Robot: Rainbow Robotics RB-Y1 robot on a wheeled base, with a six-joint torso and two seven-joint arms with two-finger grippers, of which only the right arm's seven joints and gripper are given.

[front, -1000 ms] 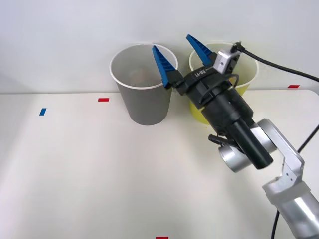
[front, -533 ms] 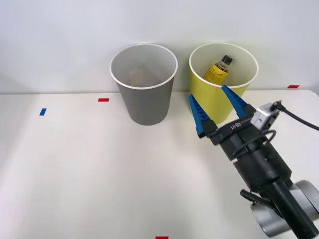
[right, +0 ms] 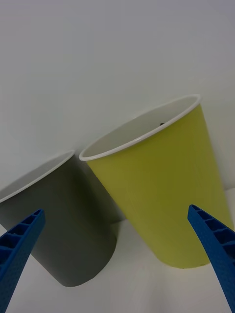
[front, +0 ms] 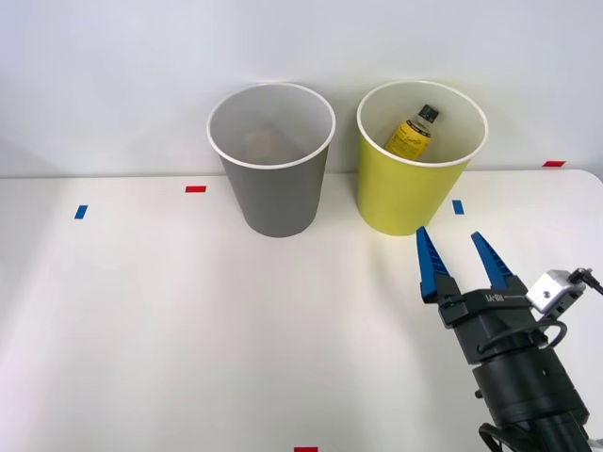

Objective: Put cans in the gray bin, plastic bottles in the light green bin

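The gray bin (front: pixel 273 193) stands upright at the back of the table, and the light green bin (front: pixel 412 202) stands just to its right. A plastic bottle (front: pixel 413 132) with a black cap and yellow label leans inside the light green bin. Low inside the gray bin lies a faint orange-tinged shape (front: pixel 262 143), which looks like a can. My right gripper (front: pixel 448 233) is open and holds nothing, in front of the light green bin and apart from it. In the right wrist view, the gray bin (right: pixel 58 225) and the light green bin (right: pixel 161 181) rise ahead of my gripper (right: pixel 115 209).
Small tape marks lie on the white table (front: pixel 141 320): red (front: pixel 195 188) and blue (front: pixel 81 211) at the left, blue (front: pixel 458 206) beside the light green bin, red (front: pixel 554 163) at the far right. A white wall stands close behind the bins.
My right gripper has drawn back from above the bins toward the front right of the table, staying open. The bottle now shows inside the light green bin.
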